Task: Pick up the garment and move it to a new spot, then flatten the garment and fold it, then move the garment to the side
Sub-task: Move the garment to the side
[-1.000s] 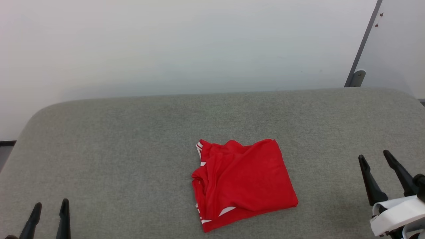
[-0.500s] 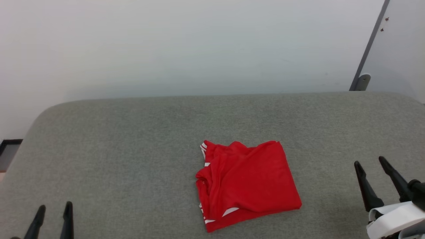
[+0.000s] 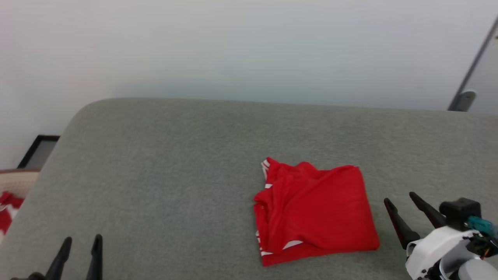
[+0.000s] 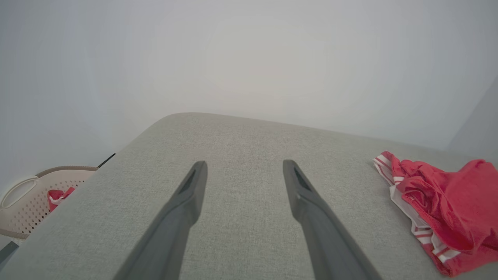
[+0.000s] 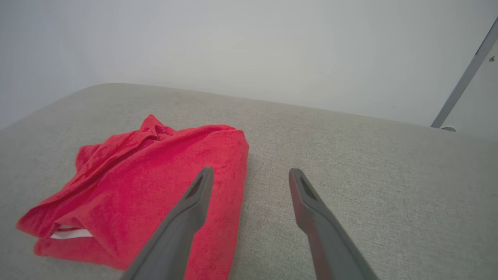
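The garment (image 3: 315, 212) is bright red and lies folded into a rough square on the grey fabric-covered surface (image 3: 175, 163), right of its middle. White striped hems show at its left edge. My right gripper (image 3: 399, 197) stands open just beside the garment's right edge, nothing between its fingers. In the right wrist view the garment (image 5: 144, 186) lies left of and partly under the left finger of the open gripper (image 5: 251, 170). My left gripper (image 3: 83, 238) is open over bare surface at the lower left, far from the garment. The left wrist view shows that open gripper (image 4: 244, 163) and the garment (image 4: 439, 210) off to the right.
A pale perforated basket (image 4: 31, 194) holding red cloth stands off the surface's left edge, seen also as the basket (image 3: 15, 181) in the head view. A white wall runs behind. A grey slanted post (image 3: 465, 99) stands at the far right.
The head camera has swung left, shifting the whole picture right and bringing the basket into view. My right gripper now stands closer to the garment's right edge. The garment lies as before.
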`<state>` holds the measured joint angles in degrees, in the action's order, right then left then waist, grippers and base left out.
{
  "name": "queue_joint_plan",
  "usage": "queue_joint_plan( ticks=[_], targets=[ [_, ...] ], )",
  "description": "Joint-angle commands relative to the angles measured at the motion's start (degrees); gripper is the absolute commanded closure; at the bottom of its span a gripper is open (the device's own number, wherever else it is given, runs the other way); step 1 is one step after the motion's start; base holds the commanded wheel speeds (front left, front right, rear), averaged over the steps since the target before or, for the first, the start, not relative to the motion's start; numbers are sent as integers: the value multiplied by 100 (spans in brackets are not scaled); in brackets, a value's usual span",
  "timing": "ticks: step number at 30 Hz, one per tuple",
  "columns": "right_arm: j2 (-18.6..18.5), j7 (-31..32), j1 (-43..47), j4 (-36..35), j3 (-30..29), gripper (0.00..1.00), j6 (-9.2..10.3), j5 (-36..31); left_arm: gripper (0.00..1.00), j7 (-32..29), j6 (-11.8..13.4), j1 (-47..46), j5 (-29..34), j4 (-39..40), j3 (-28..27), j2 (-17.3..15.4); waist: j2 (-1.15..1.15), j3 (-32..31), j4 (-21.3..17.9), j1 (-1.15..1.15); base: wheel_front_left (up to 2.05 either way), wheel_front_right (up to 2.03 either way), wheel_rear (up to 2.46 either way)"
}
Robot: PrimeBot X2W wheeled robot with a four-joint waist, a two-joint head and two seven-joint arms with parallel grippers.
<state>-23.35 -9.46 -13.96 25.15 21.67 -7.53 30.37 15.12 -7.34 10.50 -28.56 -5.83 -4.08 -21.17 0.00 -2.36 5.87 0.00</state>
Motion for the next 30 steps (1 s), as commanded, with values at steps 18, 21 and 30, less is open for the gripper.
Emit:
queue_joint_plan(
  ticks=[18, 21, 30],
  targets=[
    [77, 1731, -1375, 1813, 653, 0, 10, 935, 0, -3, -23, -490, -93, -135, 418, 94, 0, 784, 1061, 0, 0, 0, 0],
    [146, 2173, -1486, 2045, 711, 0, 10, 1110, 0, -3, -23, -535, -98, -147, 433, 127, 0, 844, 1099, 0, 0, 0, 0],
    [119, 2799, -1760, 2051, 931, 100, 9, 1475, 0, -3, -23, -625, -103, -169, 446, 190, 0, 920, 1091, 0, 0, 0, 0]
  ],
)
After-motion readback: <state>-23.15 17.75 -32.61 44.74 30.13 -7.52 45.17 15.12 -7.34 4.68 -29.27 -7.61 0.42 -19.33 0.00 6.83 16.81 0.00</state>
